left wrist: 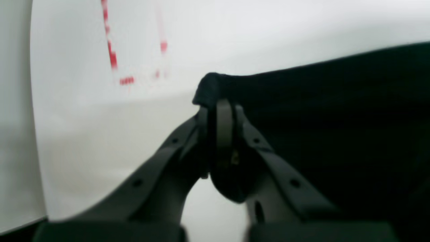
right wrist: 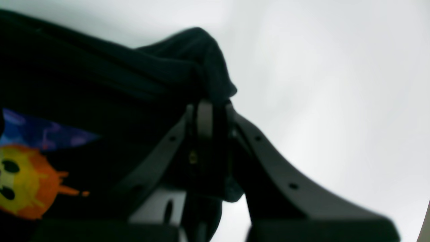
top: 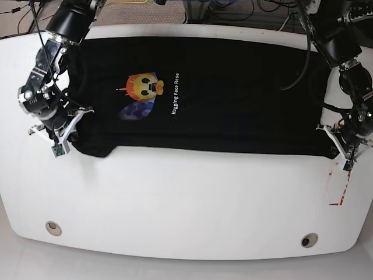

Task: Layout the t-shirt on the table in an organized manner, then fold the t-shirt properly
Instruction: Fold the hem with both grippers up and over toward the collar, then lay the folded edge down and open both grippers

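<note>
- While our left arm reaches well above the white counter, its wrist camera shows the left gripper with jaws clenched on a bunched corner of the black t-shirt. The cloth stretches away to the right of the picture. Blurred red line marks lie on the counter, up and to the left of the pinched corner.
- In the right wrist view, the right gripper has its jaws clamped on a rolled fold at the t-shirt's edge. The cloth fills the left half of the picture, with a yellow-orange face print and a purple patch low at the left. Bare counter fills the right half.
- From the base view, the t-shirt lies spread wide across the far half of the counter, print side up, with small white lettering beside the face. Our right gripper grasps the near corner at that view's left; our left gripper grasps the near corner at its right, just beside the red mark. Two round grommet holes sit near the front edge.
</note>
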Robot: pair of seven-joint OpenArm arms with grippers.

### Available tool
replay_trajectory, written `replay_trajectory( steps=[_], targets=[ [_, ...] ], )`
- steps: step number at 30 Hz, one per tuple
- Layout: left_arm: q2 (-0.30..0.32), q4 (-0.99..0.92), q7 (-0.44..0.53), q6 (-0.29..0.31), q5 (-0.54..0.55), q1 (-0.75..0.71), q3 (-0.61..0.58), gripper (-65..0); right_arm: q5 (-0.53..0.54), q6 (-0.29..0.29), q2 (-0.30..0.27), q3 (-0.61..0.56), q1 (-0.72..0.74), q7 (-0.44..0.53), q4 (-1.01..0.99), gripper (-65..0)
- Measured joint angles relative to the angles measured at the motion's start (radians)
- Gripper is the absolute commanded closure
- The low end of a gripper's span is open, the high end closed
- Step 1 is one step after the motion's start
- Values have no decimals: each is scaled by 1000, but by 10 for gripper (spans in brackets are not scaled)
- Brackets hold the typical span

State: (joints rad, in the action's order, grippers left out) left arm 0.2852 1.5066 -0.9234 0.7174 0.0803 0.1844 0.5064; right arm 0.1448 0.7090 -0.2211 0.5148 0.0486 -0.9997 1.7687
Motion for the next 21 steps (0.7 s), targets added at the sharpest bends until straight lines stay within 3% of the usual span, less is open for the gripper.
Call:
replay_trajectory(
  steps=[10,21],
  targets=[
    [-20,173,-56,-6,-6,-144,33,0,14,1,29,23,-166,-29,169,0],
    [-43,301,-108,-9,-2,-294,51,0,-2,-1,82,68,-240,-43,189,0]
  ],
)
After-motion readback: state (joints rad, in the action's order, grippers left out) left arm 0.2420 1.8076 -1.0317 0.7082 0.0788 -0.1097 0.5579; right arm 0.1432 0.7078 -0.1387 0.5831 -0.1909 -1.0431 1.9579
